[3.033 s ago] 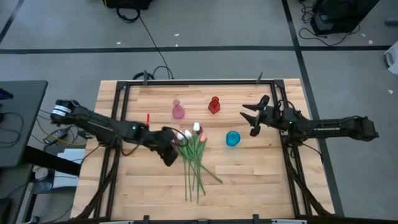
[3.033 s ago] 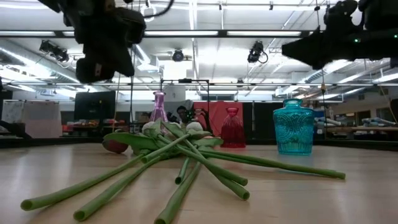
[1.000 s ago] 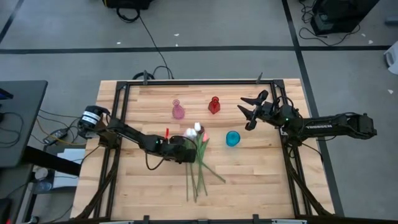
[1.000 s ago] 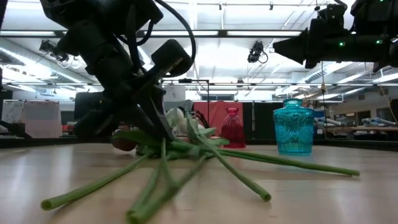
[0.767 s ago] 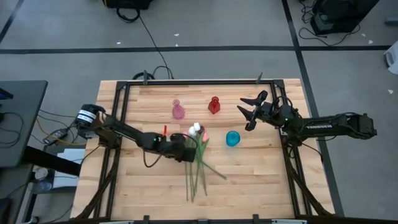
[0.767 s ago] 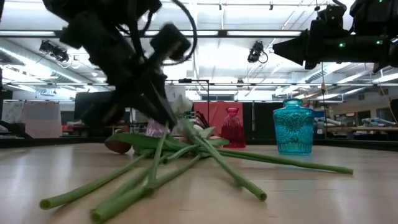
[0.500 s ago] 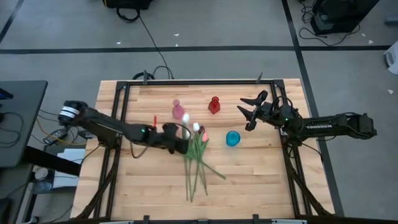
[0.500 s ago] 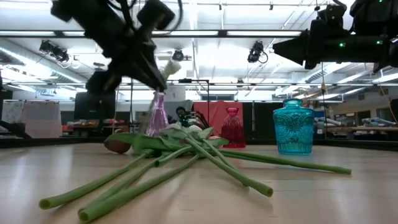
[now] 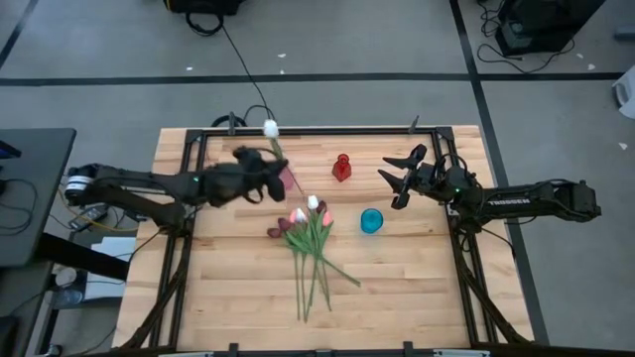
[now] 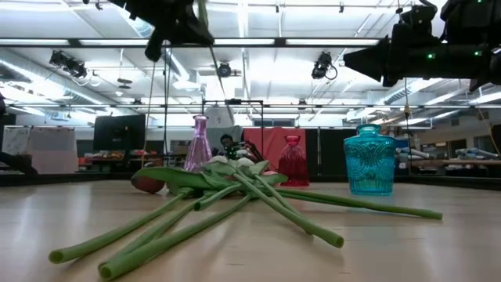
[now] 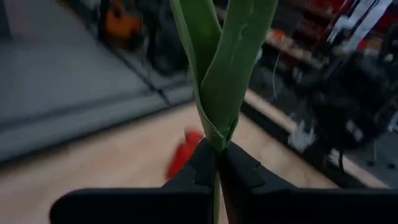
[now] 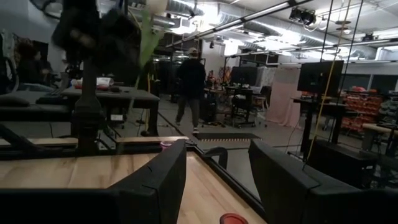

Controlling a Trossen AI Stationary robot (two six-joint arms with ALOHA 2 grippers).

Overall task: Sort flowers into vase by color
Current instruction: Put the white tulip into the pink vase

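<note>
Left claw hangs above the back half of the desk, its two dark fingers pressed together on the green stem of a white tulip. In the high view the white head shows beyond the desk's back edge, and the stem runs from it down past the claw, close by the pink vase. In the left wrist view the stem rises straight out from between the fingers, with its long leaf folded round it, and a blurred red shape lies on the wood beyond. In the low view the claw and stem are up near the ceiling lights, clear of the desk top.

Below and in front of that claw lies the bunch of remaining tulips — heads in white, pink and dark red gathered near the middle of the desk, stems fanning toward the front edge. The bunch rests flat on the wood, apart from all three vases. The red vase stands upright just beside the pink one, and the teal vase stands nearer the bunch's heads, on the right.

Right claw waits above the right back part of the desk, near the red vase, fingers spread wide — nothing between them.
</note>
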